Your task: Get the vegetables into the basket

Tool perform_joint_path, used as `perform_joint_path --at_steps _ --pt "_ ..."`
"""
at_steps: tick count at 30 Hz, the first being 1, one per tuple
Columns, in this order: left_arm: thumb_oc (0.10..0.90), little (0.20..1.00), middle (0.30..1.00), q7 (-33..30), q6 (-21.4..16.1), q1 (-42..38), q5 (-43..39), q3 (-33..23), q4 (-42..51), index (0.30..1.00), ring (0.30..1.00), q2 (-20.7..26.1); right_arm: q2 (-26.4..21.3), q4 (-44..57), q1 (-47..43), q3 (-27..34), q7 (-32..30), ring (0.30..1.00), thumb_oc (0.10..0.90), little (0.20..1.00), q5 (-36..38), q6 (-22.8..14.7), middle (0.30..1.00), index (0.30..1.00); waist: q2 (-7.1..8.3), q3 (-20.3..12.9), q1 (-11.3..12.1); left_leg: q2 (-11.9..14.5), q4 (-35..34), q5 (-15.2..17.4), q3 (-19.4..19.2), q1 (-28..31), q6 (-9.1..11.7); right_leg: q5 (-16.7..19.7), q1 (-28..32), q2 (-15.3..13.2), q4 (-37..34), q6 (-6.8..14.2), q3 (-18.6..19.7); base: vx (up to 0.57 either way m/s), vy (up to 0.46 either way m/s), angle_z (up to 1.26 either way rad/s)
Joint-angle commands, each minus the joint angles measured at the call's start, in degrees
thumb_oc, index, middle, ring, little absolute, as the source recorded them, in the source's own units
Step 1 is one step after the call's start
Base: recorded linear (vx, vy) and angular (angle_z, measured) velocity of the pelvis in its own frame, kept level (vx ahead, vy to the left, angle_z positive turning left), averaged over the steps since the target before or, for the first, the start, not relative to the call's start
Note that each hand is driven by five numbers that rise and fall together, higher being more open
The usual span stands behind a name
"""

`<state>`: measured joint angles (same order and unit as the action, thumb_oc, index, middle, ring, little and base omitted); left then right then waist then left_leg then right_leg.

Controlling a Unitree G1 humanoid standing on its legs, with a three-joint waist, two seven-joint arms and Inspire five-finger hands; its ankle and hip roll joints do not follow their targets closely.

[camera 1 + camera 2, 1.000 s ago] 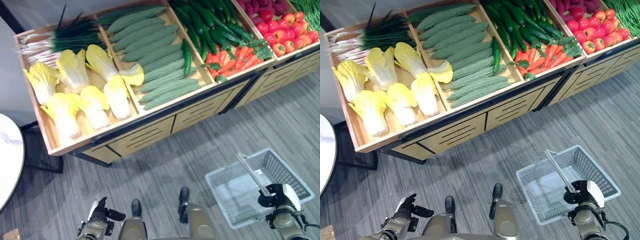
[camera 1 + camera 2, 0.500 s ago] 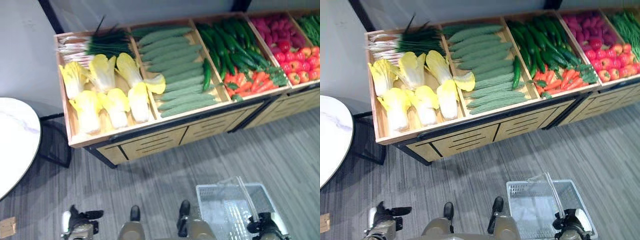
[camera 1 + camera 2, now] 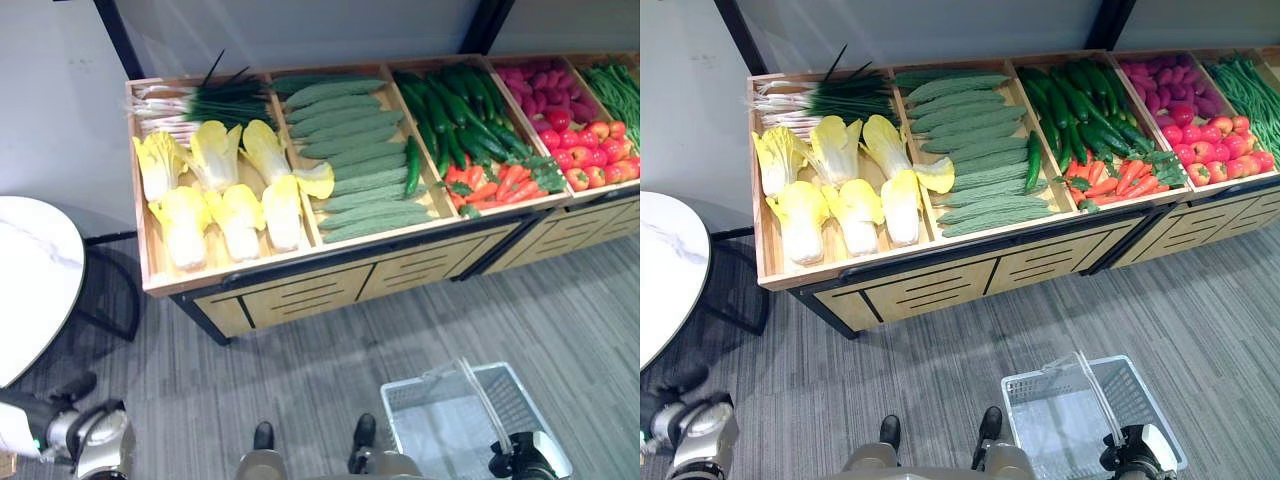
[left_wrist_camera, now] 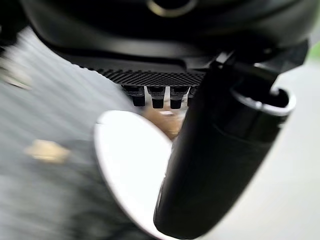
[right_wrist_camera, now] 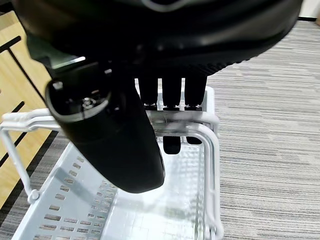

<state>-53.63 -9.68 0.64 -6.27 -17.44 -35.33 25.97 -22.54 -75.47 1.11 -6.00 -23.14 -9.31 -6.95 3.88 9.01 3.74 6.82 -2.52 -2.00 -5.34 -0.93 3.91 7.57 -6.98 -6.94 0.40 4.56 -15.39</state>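
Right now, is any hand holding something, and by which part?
The right hand holds the basket by its handle, fingers curled round it. The left hand holds nothing.

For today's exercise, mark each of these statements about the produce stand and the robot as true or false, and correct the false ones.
1. The basket already holds vegetables. False: it is empty.
2. The right hand has its fingers curled round the basket's handle. True.
3. The yellow cabbages lie in the same bin as the green onions. True.
4. The carrots lie in the bin with the bumpy green gourds. False: they share a bin with the cucumbers.
5. The left hand holds a cabbage. False: it holds nothing.
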Motion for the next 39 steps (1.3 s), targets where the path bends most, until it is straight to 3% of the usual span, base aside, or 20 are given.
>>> perform_joint_path --at_steps 1,4,12,21,28,39 --pt "0.9 1.0 1.0 -3.9 -2.2 -3.6 7.7 -1.1 4.5 1.0 1.0 6.0 -3.1 -0.8 -1.2 -0.9 -3.8 0.3 0.4 0.3 -0.8 -0.1 0.3 0.3 2.34 -0.2 -0.5 0.2 -2.5 -1.5 1.5 0.2 2.5 -0.2 2.8 -2.9 -2.3 5.3 5.5 0.0 0.0 0.0" --pt "0.9 1.0 1.0 -2.5 -0.8 -6.3 12.8 1.7 11.8 1.0 1.0 6.0 -3.2 1.1 -0.9 -2.2 -3.1 0.3 0.4 0.3 -1.8 0.1 0.3 0.3 2.49 -0.4 -1.3 0.1 -2.5 -1.3 1.2 0.4 2.5 0.0 2.8 -2.9 -2.4 5.4 5.8 0.0 0.0 0.0" --pt "0.9 1.0 1.0 1.1 -1.4 -13.2 14.9 8.6 15.5 1.0 1.0 5.1 -3.0 2.3 -2.4 -4.9 -1.5 0.3 0.4 0.3 -2.8 0.2 0.3 0.3 2.68 -0.3 -2.6 -0.1 -2.5 -0.9 0.1 0.7 2.4 0.4 2.2 -3.0 -2.3 5.5 6.9 0.0 0.016 -0.09" --pt "0.9 1.0 1.0 1.8 -1.2 -22.2 10.7 13.9 10.2 1.0 1.0 2.4 -2.5 4.6 -4.6 -8.6 -0.5 0.3 0.4 0.3 -3.5 0.3 0.3 0.3 3.95 1.5 -3.8 -0.2 -2.5 -1.2 -0.8 -0.6 2.0 1.2 -0.6 -3.0 -1.7 5.6 8.7 -0.02 0.015 -0.1" --pt "0.9 1.0 1.0 -0.1 -1.0 -26.2 5.6 13.2 6.7 1.0 1.0 1.0 -2.2 4.8 -6.4 -9.9 -0.6 0.3 0.4 0.3 -3.6 0.8 0.3 0.3 4.78 2.7 -3.9 0.1 -2.5 -1.8 -1.1 -2.1 1.9 1.6 -2.5 -2.8 -1.5 5.5 9.3 0.0 0.005 -0.04" --pt "0.9 1.0 1.0 -1.1 1.4 -29.6 5.1 14.5 0.6 1.0 1.0 2.7 -2.2 6.8 -7.5 -11.8 -1.0 0.3 0.4 0.3 -3.9 0.4 0.3 0.3 5.64 4.2 -4.2 0.5 -2.5 -2.3 -1.5 -3.3 1.9 1.9 -4.7 -2.4 -0.9 5.4 9.9 -0.01 0.005 -0.03"
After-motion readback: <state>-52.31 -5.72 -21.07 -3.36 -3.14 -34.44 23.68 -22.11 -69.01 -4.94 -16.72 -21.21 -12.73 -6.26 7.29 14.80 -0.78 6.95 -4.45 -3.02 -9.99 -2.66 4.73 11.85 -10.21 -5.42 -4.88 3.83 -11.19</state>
